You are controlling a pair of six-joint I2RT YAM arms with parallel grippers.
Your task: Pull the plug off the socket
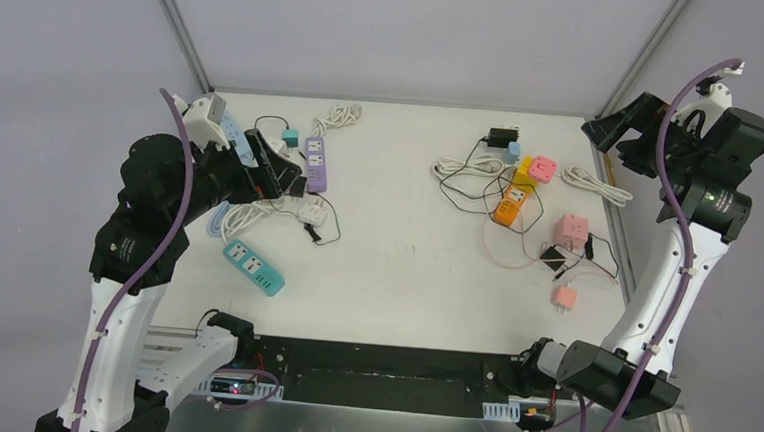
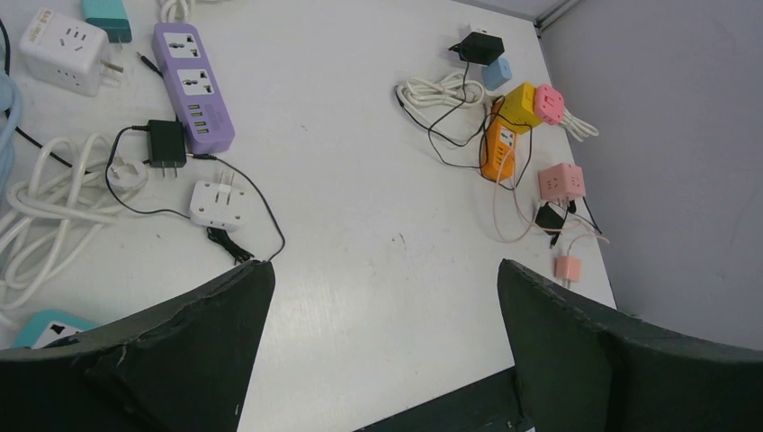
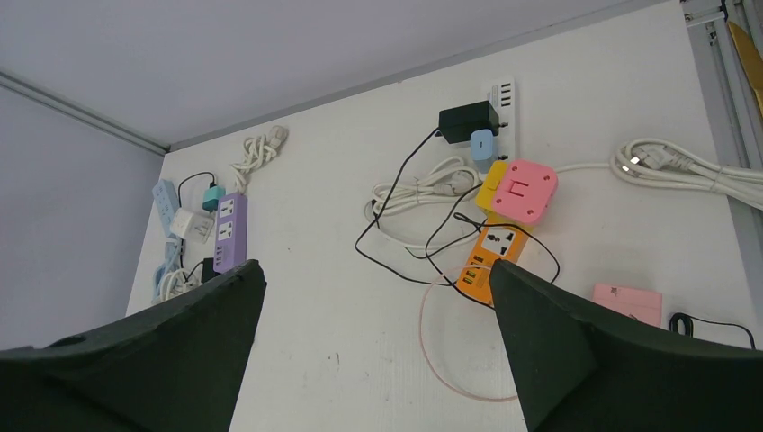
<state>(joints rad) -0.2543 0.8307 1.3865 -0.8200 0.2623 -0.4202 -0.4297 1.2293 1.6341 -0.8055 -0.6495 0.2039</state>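
Several plugs sit in sockets. A teal plug point(image 1: 290, 137) is at the end of the purple power strip point(image 1: 317, 162), close to my left gripper point(image 1: 275, 174). At the right, a black adapter point(image 3: 468, 120) and a small blue plug point(image 3: 483, 144) sit in a white strip point(image 3: 502, 94). A pink cube point(image 3: 524, 191) sits on the yellow end of the orange strip point(image 3: 490, 252). My left gripper point(image 2: 385, 270) is open above the cluttered left side of the table, holding nothing. My right gripper point(image 3: 373, 270) is open too, raised over the table's right edge point(image 1: 608, 135).
A teal-blue strip point(image 1: 253, 266), a white adapter point(image 2: 219, 204), a black adapter point(image 2: 166, 144) and coiled white cable point(image 2: 45, 207) lie at the left. A pink cube point(image 1: 570, 231), a small pink charger point(image 1: 563, 296) and a white cable point(image 1: 595, 184) lie at the right.
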